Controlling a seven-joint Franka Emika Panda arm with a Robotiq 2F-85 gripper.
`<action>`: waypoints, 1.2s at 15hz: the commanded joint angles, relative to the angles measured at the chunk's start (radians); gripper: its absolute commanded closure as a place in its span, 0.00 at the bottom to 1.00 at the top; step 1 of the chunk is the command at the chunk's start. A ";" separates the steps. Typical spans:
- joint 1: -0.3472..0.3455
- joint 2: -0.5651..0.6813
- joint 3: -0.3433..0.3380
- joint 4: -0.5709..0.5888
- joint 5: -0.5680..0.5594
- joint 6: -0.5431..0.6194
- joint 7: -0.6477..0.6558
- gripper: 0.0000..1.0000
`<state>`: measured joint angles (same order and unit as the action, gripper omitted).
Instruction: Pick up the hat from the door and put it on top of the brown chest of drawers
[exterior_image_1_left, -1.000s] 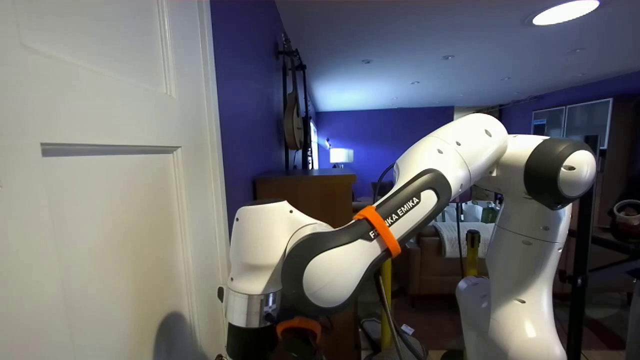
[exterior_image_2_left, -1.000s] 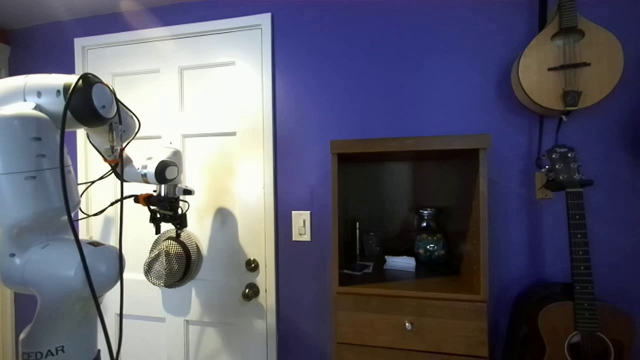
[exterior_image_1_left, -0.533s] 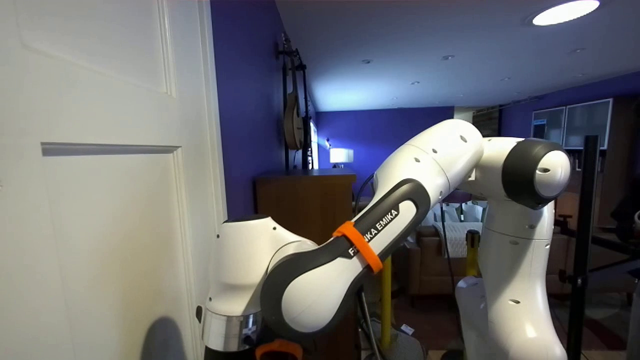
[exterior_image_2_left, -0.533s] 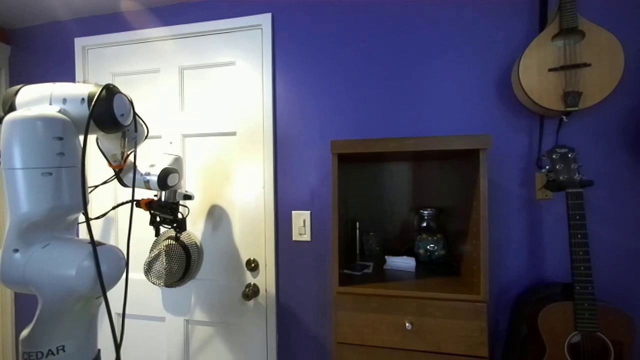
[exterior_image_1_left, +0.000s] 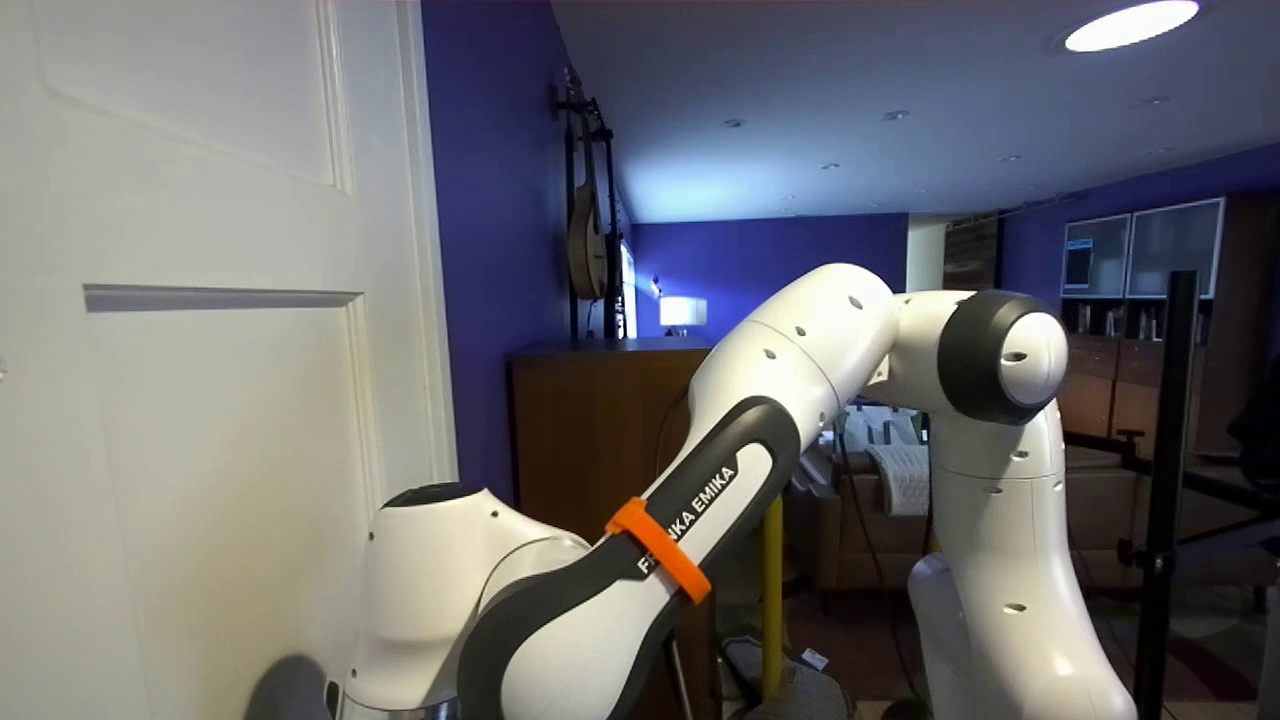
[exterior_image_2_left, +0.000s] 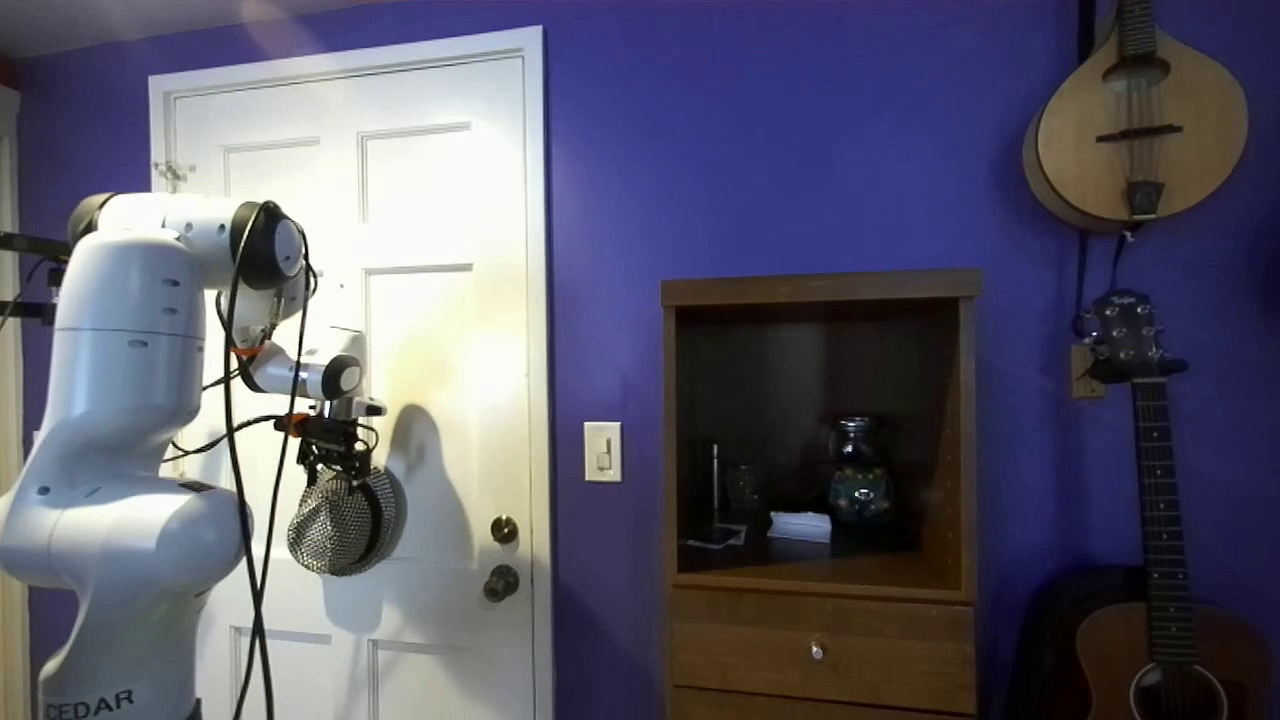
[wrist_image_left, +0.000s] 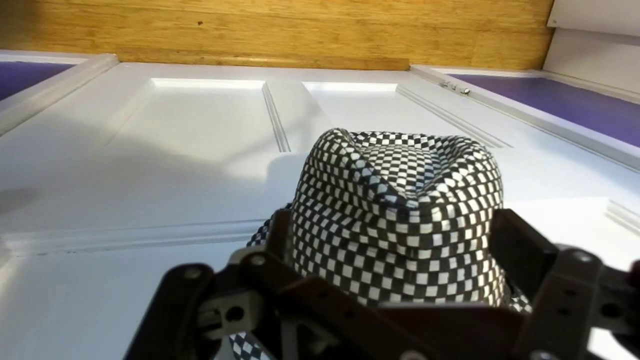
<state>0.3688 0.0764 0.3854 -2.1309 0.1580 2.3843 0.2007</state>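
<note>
Nearest, in the wrist view: fingers (wrist_image_left: 522, 250) parted wide, one at each flank of the hat (wrist_image_left: 400, 240), not drawn together. Cannot tell touch from near miss on either flank. Crown creased at the top, checked in black and white, pointing out from the white door (wrist_image_left: 190, 180); brim behind, partly hidden by the fingers. Judging by this, at the grasp, with lift and carry yet to come.

To do well here: centre the crown evenly between both sides before squeezing, and take hold of the upright wall rather than the creased tip. Squeeze slowly; probably soft, apt to dent, and likely to slip free if caught too shallow.

Just beyond, the door surface, with the brim touching or nearly so, impossible to say which. Avoid pushing farther in, for fear of crushing the brim or knocking the panel. Means of hanging hidden behind the hat; so lift a little first, then draw back toward the near side.

Well to the right, past the light switch (exterior_image_2_left: 603, 453) in an exterior view: brown chest of drawers (exterior_image_2_left: 820, 288), with a flat top apparently higher than the hat. Raise above that front edge before swinging right, then lower and release gently.
</note>
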 joint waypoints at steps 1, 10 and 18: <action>0.028 0.067 -0.002 0.063 -0.072 0.021 0.042 0.00; 0.081 0.140 -0.020 0.111 -0.195 0.067 0.122 0.34; 0.098 0.140 -0.032 0.128 -0.257 0.055 0.161 0.90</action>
<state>0.4414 0.2107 0.3733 -2.0284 -0.0580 2.4449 0.3156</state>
